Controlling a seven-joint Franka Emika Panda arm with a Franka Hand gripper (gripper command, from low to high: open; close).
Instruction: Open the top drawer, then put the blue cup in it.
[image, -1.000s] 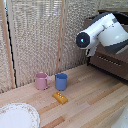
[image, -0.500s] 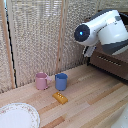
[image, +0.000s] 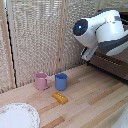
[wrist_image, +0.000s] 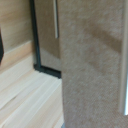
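blue cup (image: 61, 81) beside pink mug (image: 41, 81), well apart from dresser (image: 111, 64)

Blue cup (image: 61, 81) beside pink mug (image: 41, 81)

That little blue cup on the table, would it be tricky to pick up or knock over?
Probably not. The blue cup stands upright on the flat wooden table, so it likely stays put unless nudged near its rim. It looks rigid and small, so probably light. Its smooth sides may be a bit slippery, and the pink mug stands close beside it.
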